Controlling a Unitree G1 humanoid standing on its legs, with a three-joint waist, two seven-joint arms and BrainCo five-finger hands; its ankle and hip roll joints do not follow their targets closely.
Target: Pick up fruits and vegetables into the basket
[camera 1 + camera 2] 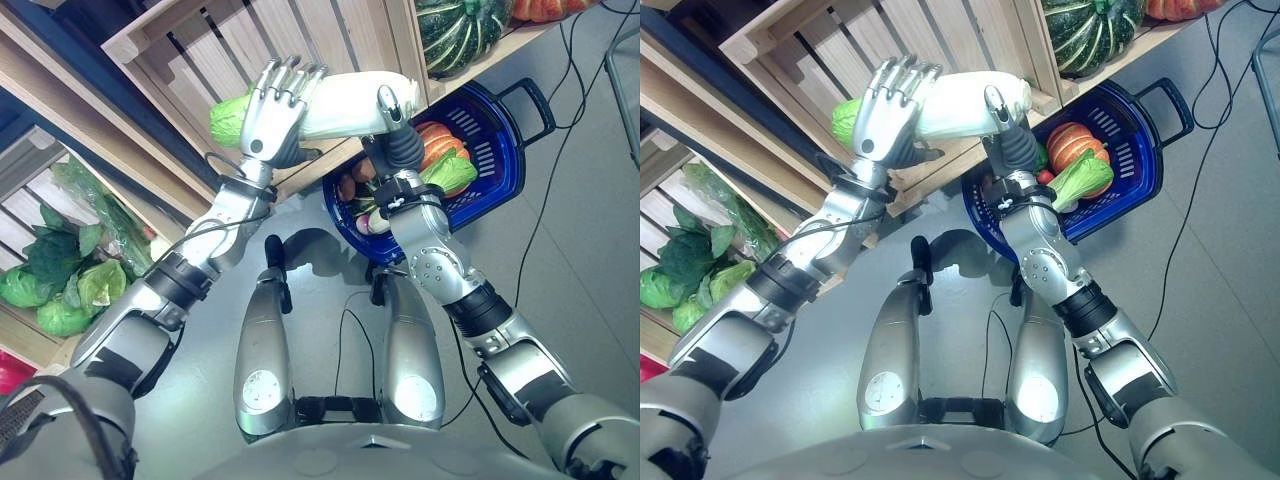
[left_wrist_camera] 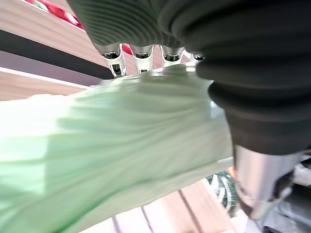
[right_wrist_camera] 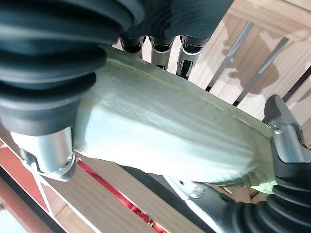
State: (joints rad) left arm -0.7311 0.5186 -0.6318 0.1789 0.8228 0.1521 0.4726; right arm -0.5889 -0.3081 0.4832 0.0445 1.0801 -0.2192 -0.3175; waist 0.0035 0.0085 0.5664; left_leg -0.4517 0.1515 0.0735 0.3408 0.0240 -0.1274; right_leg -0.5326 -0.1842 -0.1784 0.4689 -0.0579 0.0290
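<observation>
**Both hands were on a long cabbage held aloft in front of the crates**

A long pale napa cabbage (image 1: 345, 105), white along its stalk and green at its leafy end, was held lying crosswise in the air before a slatted light-wood crate (image 1: 250, 40). The left hand (image 1: 272, 115) was opening at the leafy green end, its fingers nearly straight over the top of the cabbage. The right hand (image 1: 395, 130) gripped the white stalk end, thumb up on the near side and fingers wrapped round the far side, as the right wrist view showed.

Below and behind the right forearm, a dark blue plastic basket (image 1: 505, 165) with a black handle rested on the grey floor (image 1: 590, 260). Inside it lay an orange pumpkin (image 1: 1075, 145), a small green leafy vegetable (image 1: 1085, 180) and some smaller produce too crowded to identify.

A dark green striped squash (image 1: 460, 30) sat on the wooden shelf above the basket. Green leafy vegetables (image 1: 60, 270) filled a lower crate on the robot's left.
</observation>
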